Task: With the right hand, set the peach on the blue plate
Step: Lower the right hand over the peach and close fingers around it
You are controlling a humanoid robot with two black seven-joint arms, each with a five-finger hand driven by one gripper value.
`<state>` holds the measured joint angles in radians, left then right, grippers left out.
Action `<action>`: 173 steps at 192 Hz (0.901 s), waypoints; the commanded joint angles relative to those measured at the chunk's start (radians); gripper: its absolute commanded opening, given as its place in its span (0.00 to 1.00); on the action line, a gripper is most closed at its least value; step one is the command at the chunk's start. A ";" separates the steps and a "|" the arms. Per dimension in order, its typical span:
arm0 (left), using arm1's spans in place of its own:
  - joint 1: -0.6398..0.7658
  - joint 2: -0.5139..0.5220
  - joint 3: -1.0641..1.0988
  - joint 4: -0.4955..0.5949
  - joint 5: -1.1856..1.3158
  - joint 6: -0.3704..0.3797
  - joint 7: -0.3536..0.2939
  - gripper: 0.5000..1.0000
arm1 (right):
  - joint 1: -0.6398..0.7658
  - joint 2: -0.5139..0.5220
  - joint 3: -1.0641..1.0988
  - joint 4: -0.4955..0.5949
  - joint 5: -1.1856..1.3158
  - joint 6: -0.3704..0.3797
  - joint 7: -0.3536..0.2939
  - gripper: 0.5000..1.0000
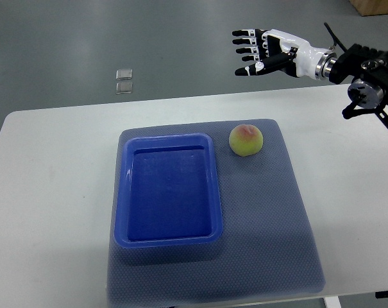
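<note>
The table (52, 192) is white, smooth and has rounded corners. On it lies a grey-blue mat (277, 218) with a fine woven or dotted texture; it looks soft and its corners are rounded too. On the left part of the mat stands the blue plate (120, 212), which has more the shape of a rectangular tray: glossy plastic, raised walls, rounded corners and a flat bottom with nothing in it.

Just beside the upper right corner of the blue plate, but not touching it, the peach (246, 139) rests on the mat. It is round, yellow-green with a pink-red blush on top, and its skin looks matte.

Behind the table, on the grey floor (52, 51), two small clear square pieces (124, 81) lie one next to the other.

At the upper right the right robot hand (265, 52) comes in from the right edge. It has white shells and black joints, and its wrist is of metal and black parts. The fingers (245, 41) are spread and stretched toward the left, and they hold nothing. The robot hand hovers above the far edge of the table, well apart from the peach, which lies nearer to the camera and slightly to the left of it.
</note>
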<state>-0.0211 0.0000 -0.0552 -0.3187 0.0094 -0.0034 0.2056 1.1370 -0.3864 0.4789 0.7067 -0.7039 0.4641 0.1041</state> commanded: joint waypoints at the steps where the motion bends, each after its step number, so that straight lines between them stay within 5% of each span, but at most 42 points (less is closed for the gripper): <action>1: 0.000 0.000 0.000 -0.002 0.000 0.000 0.000 1.00 | 0.141 -0.029 -0.161 0.000 -0.114 0.059 -0.003 0.86; 21: 0.000 0.000 -0.002 -0.003 0.000 -0.001 0.000 1.00 | 0.265 -0.034 -0.284 0.000 -0.155 0.146 -0.015 0.86; 69: 0.000 0.000 0.000 -0.003 0.003 -0.001 0.000 1.00 | 0.460 0.020 -0.617 0.071 -0.292 0.147 -0.132 0.86; 142: 0.000 0.000 -0.003 -0.003 0.001 -0.001 0.000 1.00 | 0.365 0.112 -0.635 0.043 -0.295 0.145 -0.130 0.86; 173: 0.000 0.000 -0.003 -0.003 0.001 -0.001 0.000 1.00 | 0.282 0.130 -0.635 0.019 -0.296 0.080 -0.129 0.86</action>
<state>-0.0219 0.0000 -0.0583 -0.3222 0.0110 -0.0047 0.2056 1.4556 -0.2704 -0.1565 0.7410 -0.9997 0.5839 -0.0263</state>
